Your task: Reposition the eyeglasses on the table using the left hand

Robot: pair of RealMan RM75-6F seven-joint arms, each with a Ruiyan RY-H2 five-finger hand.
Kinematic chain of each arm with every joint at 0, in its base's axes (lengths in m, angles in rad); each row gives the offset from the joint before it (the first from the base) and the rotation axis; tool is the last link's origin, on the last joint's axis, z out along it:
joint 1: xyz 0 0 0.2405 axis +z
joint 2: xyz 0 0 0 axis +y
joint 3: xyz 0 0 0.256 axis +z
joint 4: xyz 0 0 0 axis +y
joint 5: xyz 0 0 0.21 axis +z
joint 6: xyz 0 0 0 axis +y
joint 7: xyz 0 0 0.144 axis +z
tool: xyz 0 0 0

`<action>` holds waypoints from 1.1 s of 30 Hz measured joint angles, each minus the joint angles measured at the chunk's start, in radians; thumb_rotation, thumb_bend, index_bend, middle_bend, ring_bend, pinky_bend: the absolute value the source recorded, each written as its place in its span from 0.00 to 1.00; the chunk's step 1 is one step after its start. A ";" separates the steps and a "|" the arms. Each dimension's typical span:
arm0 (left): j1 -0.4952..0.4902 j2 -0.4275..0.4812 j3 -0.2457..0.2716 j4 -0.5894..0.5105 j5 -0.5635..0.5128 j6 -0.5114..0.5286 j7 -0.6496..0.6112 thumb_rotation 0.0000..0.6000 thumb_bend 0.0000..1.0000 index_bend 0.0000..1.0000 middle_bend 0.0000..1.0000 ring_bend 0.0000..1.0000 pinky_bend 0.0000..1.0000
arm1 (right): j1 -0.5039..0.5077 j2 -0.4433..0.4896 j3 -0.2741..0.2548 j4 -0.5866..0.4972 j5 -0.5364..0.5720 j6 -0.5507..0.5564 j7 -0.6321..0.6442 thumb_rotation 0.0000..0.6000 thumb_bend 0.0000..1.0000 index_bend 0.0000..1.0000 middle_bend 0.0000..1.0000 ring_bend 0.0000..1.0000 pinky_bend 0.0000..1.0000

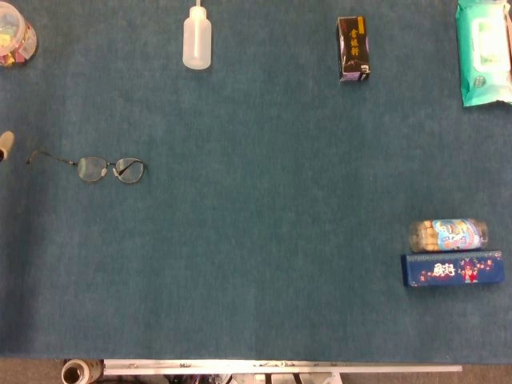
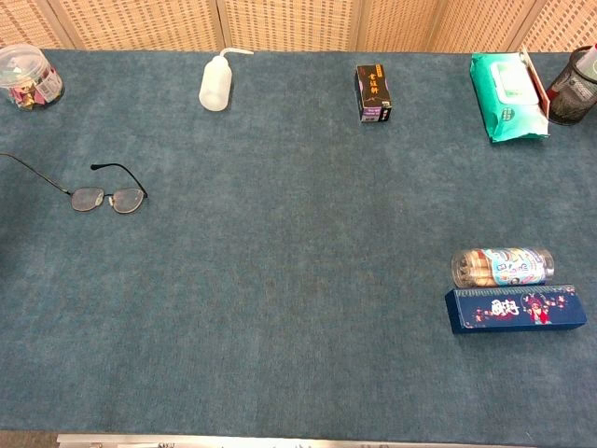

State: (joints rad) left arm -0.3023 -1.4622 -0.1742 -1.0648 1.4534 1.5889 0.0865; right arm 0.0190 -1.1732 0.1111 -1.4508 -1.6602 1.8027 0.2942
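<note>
Thin-rimmed eyeglasses (image 1: 112,170) lie on the blue table cloth at the left, lenses down and one temple stretched out to the left. The chest view shows the eyeglasses (image 2: 108,199) in the same place with both temples unfolded. Of my left hand (image 1: 4,146) only one pale fingertip shows at the left edge of the head view, a short way left of the temple's end and not touching it. It holds nothing. The chest view shows no hand, and my right hand appears in neither view.
Along the far edge stand a clear candy jar (image 2: 31,77), a white squeeze bottle (image 2: 215,84), a small black box (image 2: 372,92), a green wipes pack (image 2: 506,96) and a mesh pen cup (image 2: 572,91). A snack tube (image 2: 502,266) and blue box (image 2: 516,309) lie at right.
</note>
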 measured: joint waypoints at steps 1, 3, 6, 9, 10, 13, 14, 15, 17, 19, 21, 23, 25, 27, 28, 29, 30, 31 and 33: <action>-0.001 -0.002 -0.002 0.011 -0.004 -0.008 -0.005 1.00 0.07 0.06 0.00 0.06 0.23 | 0.000 0.000 0.000 0.000 0.000 0.000 0.000 1.00 0.31 0.60 0.57 0.51 0.52; -0.005 -0.011 -0.005 0.043 -0.013 -0.026 -0.019 1.00 0.07 0.07 0.00 0.06 0.23 | 0.000 0.000 0.000 0.000 0.000 -0.001 0.000 1.00 0.31 0.60 0.57 0.51 0.52; -0.013 -0.033 -0.009 0.100 -0.026 -0.052 -0.046 1.00 0.07 0.06 0.00 0.06 0.23 | 0.000 0.000 0.001 0.001 0.002 -0.001 0.002 1.00 0.31 0.60 0.57 0.51 0.52; -0.021 -0.060 -0.010 0.158 -0.034 -0.077 -0.076 1.00 0.07 0.06 0.00 0.06 0.23 | 0.000 0.000 0.001 0.001 0.003 -0.002 0.003 1.00 0.31 0.60 0.57 0.51 0.52; -0.024 -0.068 -0.009 0.174 -0.035 -0.083 -0.084 1.00 0.07 0.06 0.00 0.06 0.23 | 0.000 0.000 0.001 0.001 0.002 -0.002 0.003 1.00 0.31 0.60 0.57 0.51 0.52; -0.033 -0.092 -0.005 0.224 -0.033 -0.098 -0.100 1.00 0.07 0.07 0.00 0.06 0.23 | 0.001 0.000 0.000 0.002 0.000 -0.003 0.002 1.00 0.31 0.60 0.57 0.51 0.52; -0.036 -0.099 -0.003 0.238 -0.031 -0.103 -0.104 1.00 0.07 0.07 0.00 0.06 0.23 | 0.001 0.000 -0.001 0.001 -0.001 -0.003 0.002 1.00 0.31 0.60 0.57 0.51 0.52; -0.040 -0.108 0.000 0.258 -0.029 -0.108 -0.108 1.00 0.07 0.07 0.00 0.06 0.23 | 0.001 0.000 -0.001 0.001 -0.001 -0.002 0.002 1.00 0.31 0.60 0.57 0.51 0.52; -0.045 -0.123 0.005 0.286 -0.025 -0.117 -0.116 1.00 0.07 0.07 0.00 0.06 0.23 | 0.001 0.000 0.000 0.001 0.000 -0.002 0.002 1.00 0.31 0.60 0.57 0.51 0.52; -0.050 -0.143 0.012 0.315 -0.021 -0.126 -0.129 1.00 0.07 0.07 0.00 0.06 0.23 | 0.001 0.000 0.000 0.002 0.001 -0.003 0.001 1.00 0.31 0.60 0.57 0.51 0.52; -0.053 -0.161 0.019 0.337 -0.016 -0.130 -0.143 1.00 0.07 0.07 0.00 0.06 0.23 | 0.001 0.000 -0.001 0.002 0.000 -0.004 0.001 1.00 0.31 0.60 0.57 0.51 0.52; -0.056 -0.173 0.025 0.352 -0.009 -0.131 -0.146 1.00 0.07 0.07 0.00 0.06 0.23 | 0.001 0.000 -0.001 0.002 0.000 -0.005 0.001 1.00 0.31 0.60 0.57 0.51 0.52; -0.060 -0.185 0.031 0.369 -0.003 -0.132 -0.147 1.00 0.07 0.07 0.00 0.06 0.23 | 0.001 0.001 -0.001 0.002 0.000 -0.005 0.001 1.00 0.31 0.60 0.57 0.51 0.52; -0.065 -0.196 0.035 0.380 0.003 -0.133 -0.148 1.00 0.07 0.07 0.00 0.06 0.23 | 0.000 0.001 0.000 0.001 0.001 -0.004 0.003 1.00 0.31 0.60 0.57 0.51 0.52; -0.066 -0.198 0.037 0.382 0.006 -0.132 -0.149 1.00 0.07 0.07 0.00 0.06 0.23 | 0.000 0.001 0.000 0.001 0.002 -0.003 0.004 1.00 0.31 0.60 0.57 0.51 0.52; -0.067 -0.200 0.037 0.382 0.008 -0.130 -0.149 1.00 0.07 0.07 0.00 0.06 0.23 | 0.000 0.001 0.000 0.001 0.002 -0.002 0.004 1.00 0.31 0.60 0.57 0.51 0.52; -0.068 -0.202 0.039 0.381 0.010 -0.126 -0.149 1.00 0.07 0.07 0.00 0.06 0.23 | -0.001 0.001 0.000 0.001 0.003 -0.002 0.005 1.00 0.31 0.60 0.57 0.51 0.52; -0.068 -0.203 0.040 0.379 0.013 -0.122 -0.148 1.00 0.07 0.07 0.00 0.06 0.23 | -0.001 0.002 0.000 0.002 0.003 -0.002 0.006 1.00 0.31 0.60 0.57 0.51 0.52; -0.069 -0.204 0.043 0.370 0.018 -0.114 -0.143 1.00 0.07 0.07 0.00 0.06 0.23 | -0.001 0.002 0.000 0.002 0.002 -0.002 0.007 1.00 0.31 0.60 0.57 0.51 0.52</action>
State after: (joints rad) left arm -0.3711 -1.6663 -0.1315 -0.6945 1.4717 1.4749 -0.0568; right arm 0.0183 -1.1717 0.1111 -1.4486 -1.6583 1.8007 0.3007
